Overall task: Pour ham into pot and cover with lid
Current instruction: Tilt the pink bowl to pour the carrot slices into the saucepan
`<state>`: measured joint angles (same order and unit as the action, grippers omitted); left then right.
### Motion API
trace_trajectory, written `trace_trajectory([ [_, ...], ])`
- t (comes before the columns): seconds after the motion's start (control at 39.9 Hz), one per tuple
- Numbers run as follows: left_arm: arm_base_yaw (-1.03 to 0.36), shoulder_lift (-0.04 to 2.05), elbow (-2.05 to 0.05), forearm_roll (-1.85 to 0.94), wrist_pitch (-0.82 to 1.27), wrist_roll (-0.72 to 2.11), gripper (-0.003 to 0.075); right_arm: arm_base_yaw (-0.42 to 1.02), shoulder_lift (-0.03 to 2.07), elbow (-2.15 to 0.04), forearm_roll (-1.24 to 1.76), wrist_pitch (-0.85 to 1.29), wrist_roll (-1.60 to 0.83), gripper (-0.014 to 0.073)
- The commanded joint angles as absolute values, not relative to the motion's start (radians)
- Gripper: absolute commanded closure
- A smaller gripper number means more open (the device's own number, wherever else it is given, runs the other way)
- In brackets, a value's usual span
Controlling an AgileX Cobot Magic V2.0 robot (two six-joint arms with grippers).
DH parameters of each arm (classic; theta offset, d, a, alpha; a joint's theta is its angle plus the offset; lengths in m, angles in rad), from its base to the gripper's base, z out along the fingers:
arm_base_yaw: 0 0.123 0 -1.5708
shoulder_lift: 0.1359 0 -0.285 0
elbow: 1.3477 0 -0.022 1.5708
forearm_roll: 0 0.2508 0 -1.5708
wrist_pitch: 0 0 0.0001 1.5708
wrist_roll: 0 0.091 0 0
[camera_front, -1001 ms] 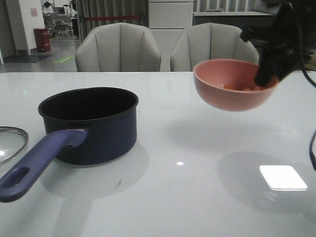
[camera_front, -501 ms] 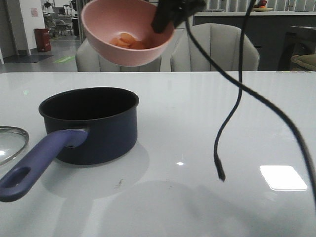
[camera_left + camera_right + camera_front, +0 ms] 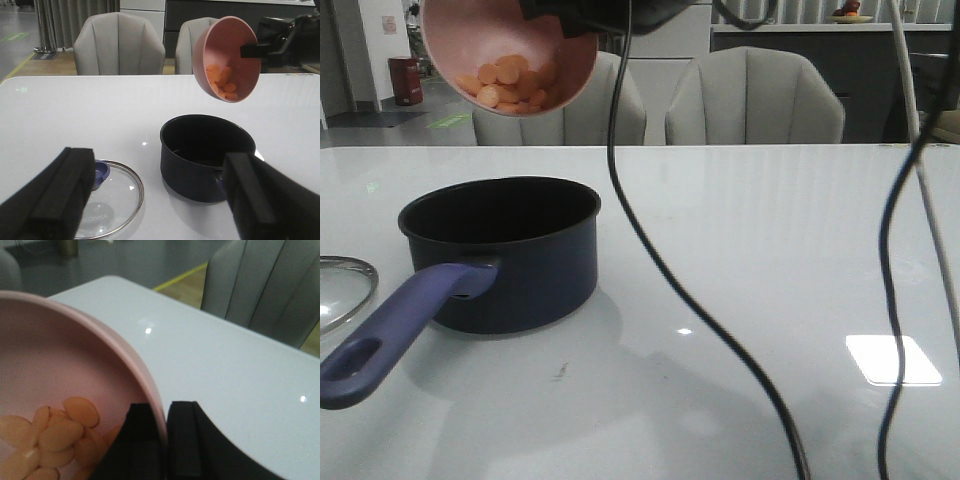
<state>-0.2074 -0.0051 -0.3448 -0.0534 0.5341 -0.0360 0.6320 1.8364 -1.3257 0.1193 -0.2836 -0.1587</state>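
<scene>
Pink bowl [image 3: 510,55], tipped steeply, hangs above the pot [image 3: 500,250] and a little toward the table's far edge, its rim pinched between the closed fingers of the right gripper [image 3: 165,440]. The ham [image 3: 510,85] is heaped against the lowered lip, none yet in the pot. The pour depends on that lip clearing the pot's far rim; judging by both views, it sits almost over it. The left gripper [image 3: 155,195] hovers wide open, empty, nearer the lid [image 3: 107,197], which lies flat on the table beside the pot, knob up

Bright, even overhead light leaves a bright glare patch [image 3: 893,359] on the glossy table [image 3: 740,250]; the right wrist view is soft.
</scene>
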Motion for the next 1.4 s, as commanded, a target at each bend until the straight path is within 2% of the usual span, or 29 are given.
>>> trace_trajectory([
  [0.0,-0.215,-0.022,-0.371,-0.057,0.456,-0.037,0.0155,0.635,1.807,-1.262,0.000,-0.654,-0.164,0.0467],
  [0.2,-0.215,-0.022,-0.371,-0.057,0.456,-0.037,0.0155,0.635,1.877,-1.171,-0.160,-1.086,-0.229,0.0467],
  [0.5,-0.215,-0.022,-0.371,-0.057,0.456,-0.037,0.0155,0.636,1.966,-1.170,-0.113,-1.282,-0.474,0.0467],
  [0.98,-0.215,-0.022,-0.371,-0.057,0.456,-0.037,0.0155,0.636,1.983,-1.180,-0.112,-1.289,-0.737,0.0467],
  [1.23,-0.215,-0.022,-0.371,-0.057,0.456,-0.037,0.0155,0.636,1.982,-1.231,-0.129,-1.289,-0.764,0.0467],
  [1.38,-0.215,-0.022,-0.371,-0.057,0.456,-0.037,0.0155,0.636,1.982,-1.232,-0.262,-1.270,-0.975,0.0467],
])
